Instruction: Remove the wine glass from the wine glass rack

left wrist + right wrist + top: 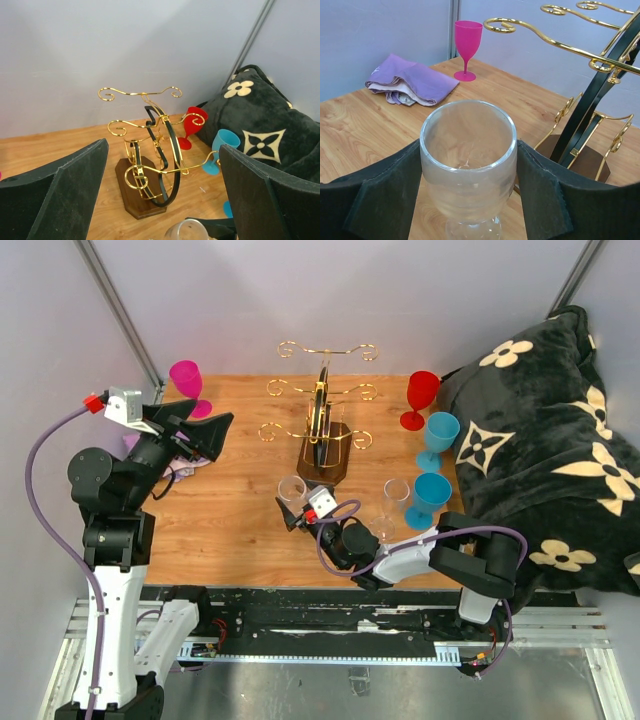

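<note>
Clear and see-through, the wine glass (467,150) stands upright, rim up, between the right gripper's (294,506) padded fingers (385,190), which press its bowl from both sides. It is already off the wine glass rack (322,430), just in front of the wooden base (326,466) and apart from the gold hooks; every hook in view is bare. Whether its foot touches the table (230,510) is hidden. Gripping the bowl rather than the thin stem probably gives the broad pads more to hold. The left gripper (197,428) hangs well off to the side, fingers spread wide and empty, facing the rack, likely parked out of the way
</note>
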You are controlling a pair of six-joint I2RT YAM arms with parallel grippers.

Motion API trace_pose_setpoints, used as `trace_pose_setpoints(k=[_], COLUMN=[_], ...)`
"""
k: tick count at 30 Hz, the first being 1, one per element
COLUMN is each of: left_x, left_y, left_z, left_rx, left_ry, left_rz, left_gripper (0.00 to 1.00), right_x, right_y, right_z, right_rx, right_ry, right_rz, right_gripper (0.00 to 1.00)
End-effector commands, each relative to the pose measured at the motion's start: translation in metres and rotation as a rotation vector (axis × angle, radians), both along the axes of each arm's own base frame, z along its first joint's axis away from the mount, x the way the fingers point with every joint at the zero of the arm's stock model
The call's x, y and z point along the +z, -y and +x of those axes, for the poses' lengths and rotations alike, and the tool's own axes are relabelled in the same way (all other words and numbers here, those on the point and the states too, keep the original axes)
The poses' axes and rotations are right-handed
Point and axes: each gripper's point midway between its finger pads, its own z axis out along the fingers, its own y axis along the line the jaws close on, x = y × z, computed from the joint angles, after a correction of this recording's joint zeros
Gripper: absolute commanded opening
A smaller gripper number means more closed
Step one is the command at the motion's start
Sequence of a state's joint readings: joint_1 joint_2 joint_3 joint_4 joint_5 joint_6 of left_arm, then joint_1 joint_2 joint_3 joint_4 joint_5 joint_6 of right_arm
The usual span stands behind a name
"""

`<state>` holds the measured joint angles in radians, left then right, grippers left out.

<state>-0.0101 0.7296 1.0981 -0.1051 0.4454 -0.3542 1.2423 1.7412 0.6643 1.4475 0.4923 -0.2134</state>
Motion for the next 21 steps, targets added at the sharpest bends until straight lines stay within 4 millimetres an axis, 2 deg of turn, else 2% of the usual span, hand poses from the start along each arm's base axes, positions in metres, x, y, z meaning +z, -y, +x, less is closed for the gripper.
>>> trace_pose_setpoints(k=[1,13,15,17,21], left_x=[0.001,-0.008,-0.009,-0.011,-0.012], left_y=[0.000,0.001,0.001,0.001,0.000], left_z=[0.000,0.004,0.004,0.005,0.006], left_rx=[0.004,-0.002,-0.002,-0.001,0.006], left_ry=[0.010,-0.010,-0.013,-0.017,-0.018], left_rz=[0.014,0.006,0.008,0.009,0.015], left_gripper=[0.99,0.99,0.99,0.99,0.99], right_x=[0.017,-0.018,-0.023,-0.026,-0.017], right_y=[0.000,-0.002,-0.003,-0.003,0.004], right_z=[-0.010,-0.009,-0.009,-0.009,-0.007], right_rx=[0.029,0.024,0.025,0.020,-0.024], right_ry=[-0.013,-0.070,-0.084,-0.089,-0.069], right_rz=[0.140,0.094,0.091,0.089,0.090], right_gripper=[0.51,0.55,0.60,0.70,0.81])
